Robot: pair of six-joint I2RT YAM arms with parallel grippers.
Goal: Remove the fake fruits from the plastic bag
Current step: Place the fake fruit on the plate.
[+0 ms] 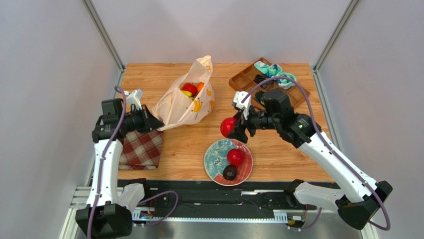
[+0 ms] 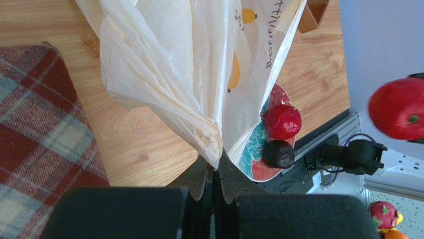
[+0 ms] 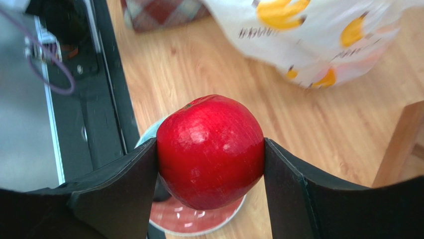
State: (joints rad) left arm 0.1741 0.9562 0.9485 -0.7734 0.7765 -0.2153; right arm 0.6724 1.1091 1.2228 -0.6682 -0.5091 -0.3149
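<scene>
Over plate rim, perhaps, pincer clamps apple.

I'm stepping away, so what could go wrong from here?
The red apple in the right end effector is round and glossy; set on the plate beside the red fruit and dark fruit, it might roll off. The left end effector pinches only a thin fold of the plastic bag; a slip could let it sag over the fruits inside.

V. glossy red fruit, crinkly plastic bag, wood table, woven cloth.
</scene>
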